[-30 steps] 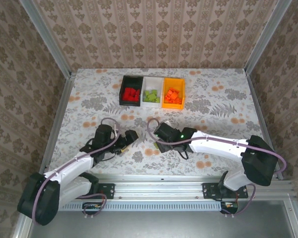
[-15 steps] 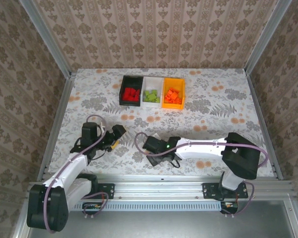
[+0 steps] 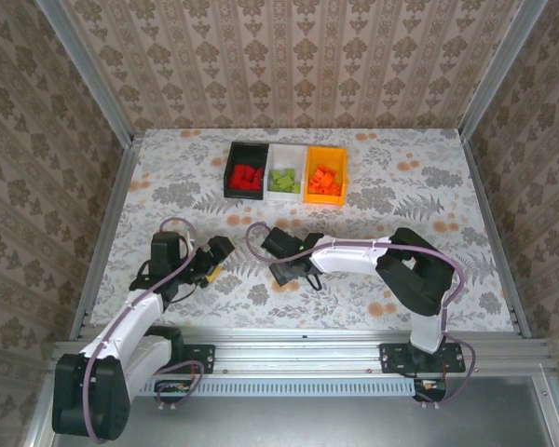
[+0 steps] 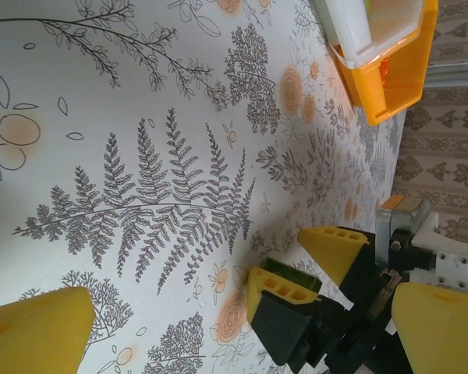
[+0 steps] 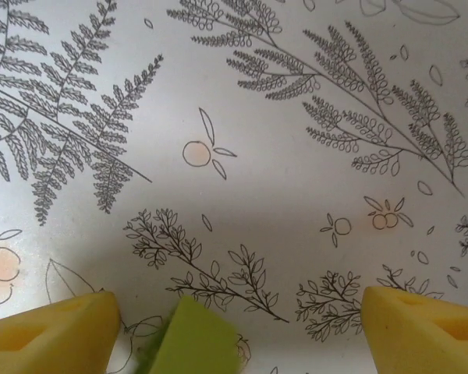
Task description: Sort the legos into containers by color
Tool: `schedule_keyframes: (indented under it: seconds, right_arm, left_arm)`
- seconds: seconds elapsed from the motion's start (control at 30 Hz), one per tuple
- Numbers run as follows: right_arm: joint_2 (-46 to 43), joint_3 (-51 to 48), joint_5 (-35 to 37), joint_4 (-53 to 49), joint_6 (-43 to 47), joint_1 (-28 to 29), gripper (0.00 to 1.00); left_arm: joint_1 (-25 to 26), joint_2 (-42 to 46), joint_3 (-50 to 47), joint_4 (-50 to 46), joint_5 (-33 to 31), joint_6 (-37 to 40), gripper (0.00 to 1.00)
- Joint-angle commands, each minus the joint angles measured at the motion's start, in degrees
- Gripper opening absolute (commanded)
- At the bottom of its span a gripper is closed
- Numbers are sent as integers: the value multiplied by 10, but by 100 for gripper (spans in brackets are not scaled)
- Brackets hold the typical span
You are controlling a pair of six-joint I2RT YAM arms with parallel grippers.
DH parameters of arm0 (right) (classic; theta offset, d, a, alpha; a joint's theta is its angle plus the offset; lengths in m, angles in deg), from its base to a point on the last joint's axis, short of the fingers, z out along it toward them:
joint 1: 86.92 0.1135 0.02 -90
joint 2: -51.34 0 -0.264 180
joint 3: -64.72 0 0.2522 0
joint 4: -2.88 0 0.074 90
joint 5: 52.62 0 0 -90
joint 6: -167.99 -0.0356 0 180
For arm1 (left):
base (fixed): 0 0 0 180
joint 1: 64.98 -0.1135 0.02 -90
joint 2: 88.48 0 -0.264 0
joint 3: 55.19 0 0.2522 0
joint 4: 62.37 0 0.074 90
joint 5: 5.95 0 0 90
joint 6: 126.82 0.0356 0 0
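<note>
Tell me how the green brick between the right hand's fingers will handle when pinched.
The green brick looks like hard plastic, probably stiff and light. Its smooth faces may slip against the yellow fingers. Flat-sided, it should slide, not roll, on the glossy table.

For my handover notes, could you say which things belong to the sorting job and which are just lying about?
Job: black bin, white bin, orange bin, red bricks, green bricks, orange bricks, loose green brick.
Around: table cover, wallpapered walls, metal rail.

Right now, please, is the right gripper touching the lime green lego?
Cannot tell: right wrist view crops lime green lego and nearest finger where they might meet.
</note>
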Motion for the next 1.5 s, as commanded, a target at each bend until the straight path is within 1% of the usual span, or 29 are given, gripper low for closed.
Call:
schedule_keyframes:
  seconds: [0.0, 0.13, 0.2, 0.23, 0.33, 0.5, 0.7, 0.83, 1.0, 1.1, 1.2, 1.27, 1.37, 1.47]
  right_arm:
    - [19, -3, 7, 14, 10, -15, 79]
    - [27, 0, -13, 30, 5, -16, 69]
    - [31, 8, -16, 25, -1, -15, 58]
    - [30, 8, -14, 25, -6, -14, 53]
    - [12, 6, -10, 22, -13, -12, 44]
    - [-10, 15, 11, 22, -6, -14, 40]
    - [-2, 38, 14, 21, 2, -20, 37]
    - [-3, 73, 11, 25, 18, -44, 37]
    - [11, 163, 10, 26, 49, -98, 37]
    - [55, 244, 3, 20, 56, -136, 37]
    - [123, 336, 2, 5, 65, -167, 37]
    - [182, 422, -4, -21, 70, -184, 37]
    - [273, 563, -8, -99, 89, -199, 37]
    - [325, 645, -11, -140, 95, -207, 38]
  left_arm:
    - [-6, 9, -9, -6, 10, 17, 100]
    - [-8, 0, -7, 4, 10, 18, 100]
    - [-9, -10, -3, 6, 10, 20, 100]
    - [-9, -14, 0, 6, 27, 21, 100]
    - [-10, -20, 2, 7, 33, 23, 100]
    - [-11, -22, -4, 16, 27, 19, 100]
    - [-12, -25, 0, 16, 29, 21, 100]
    - [-12, -26, 7, 12, 28, 24, 100]
    - [-12, -37, 31, 0, 31, 31, 100]
    - [-12, -54, 43, 14, 32, 28, 100]
    - [-7, -90, 42, 103, 67, -7, 100]
    - [2, -114, 43, 173, 90, -31, 100]
    - [14, -121, 57, 186, 91, -30, 100]
    - [19, -111, 65, 184, 86, -23, 100]
